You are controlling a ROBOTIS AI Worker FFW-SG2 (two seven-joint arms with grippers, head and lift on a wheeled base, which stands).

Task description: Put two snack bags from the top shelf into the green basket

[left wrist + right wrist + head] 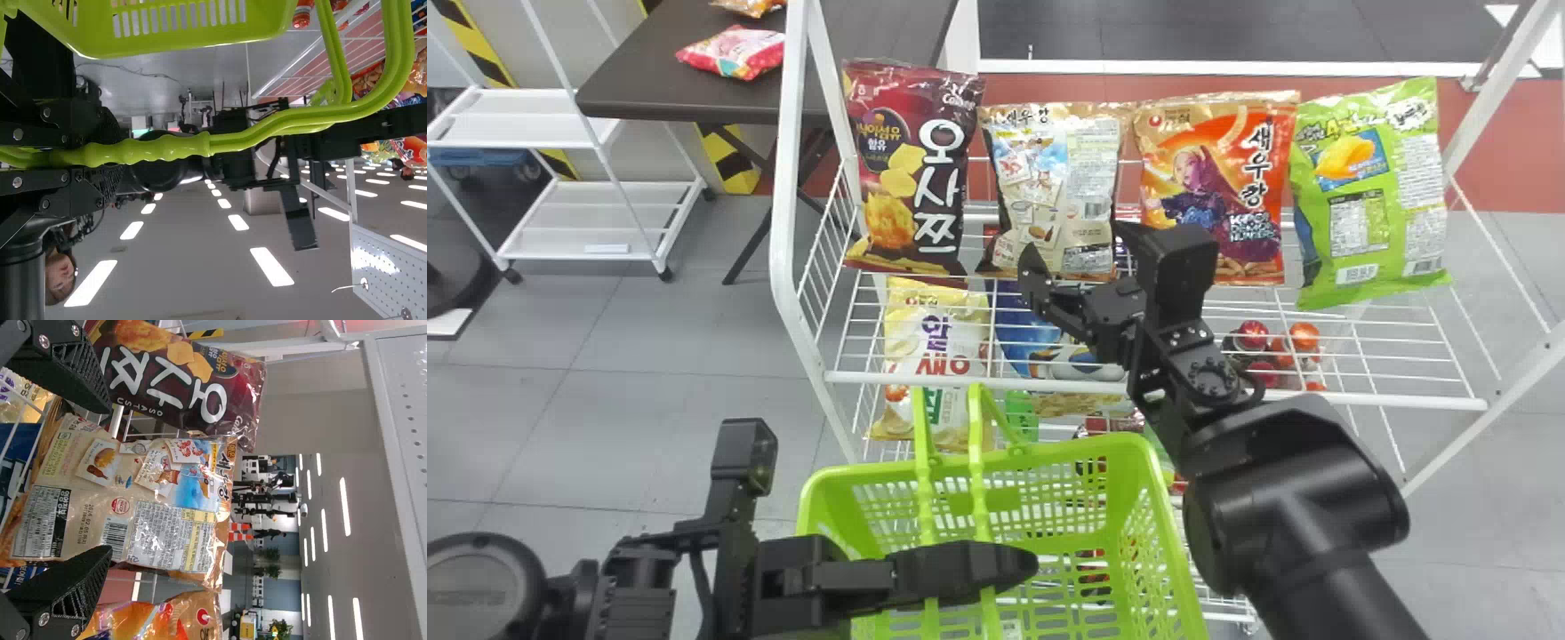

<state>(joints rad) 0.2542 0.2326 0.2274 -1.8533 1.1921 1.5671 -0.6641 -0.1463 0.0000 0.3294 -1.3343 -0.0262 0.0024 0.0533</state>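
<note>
The top shelf (pixel 1352 399) stands beyond the green basket (pixel 1049 455) and carries four snack bags (pixel 1214 196). The left gripper's (pixel 1021 566) fingers pinch the basket's handles (pixel 976 484); the right gripper's (pixel 1074 244) are spread before the beige bag (pixel 1054 191).

The green basket (pixel 1072 458) at bottom centre is smooth, slightly glossy plastic, its handle (pixel 153 148) wavy along the grip. Above it, the snack bags (pixel 1054 191) are crinkled, shiny film. The shelf rack (pixel 1405 402) looks like white-coated metal wire. The table (pixel 685 89) at upper left has a smooth dark top. In the right wrist view, the fingers (pixel 77 580) at the left edge are matt black, their inner faces rough.
</note>
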